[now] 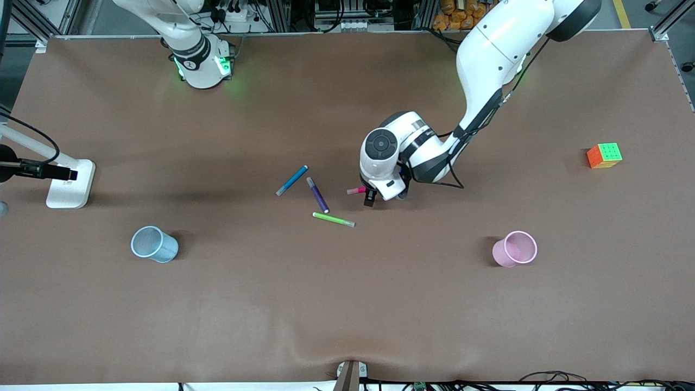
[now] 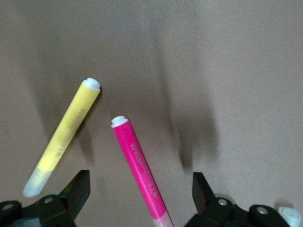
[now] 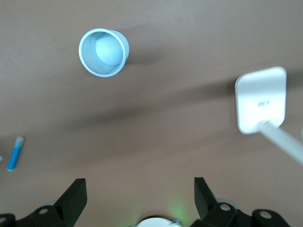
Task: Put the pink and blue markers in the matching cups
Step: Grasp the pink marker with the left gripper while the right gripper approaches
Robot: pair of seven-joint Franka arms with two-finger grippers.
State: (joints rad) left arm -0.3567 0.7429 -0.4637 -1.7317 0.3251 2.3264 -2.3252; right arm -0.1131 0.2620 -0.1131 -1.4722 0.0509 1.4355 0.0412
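Left gripper (image 2: 137,189) spread, astride pink marker (image 2: 139,168), frame centre: pick step. Next: pinch, carry to pink cup (image 1: 516,248). Right gripper (image 3: 137,191) spread, waiting.

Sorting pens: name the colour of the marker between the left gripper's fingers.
Magenta pink marker, clearest in the left wrist view.

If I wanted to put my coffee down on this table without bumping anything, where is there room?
The wide brown stretch between the blue cup and the pink cup, nearer the front camera, is bare. So is the patch between the pink cup and the puzzle cube. Avoid the middle: the blue marker, purple marker, green marker and pink marker cluster under and beside the left gripper.
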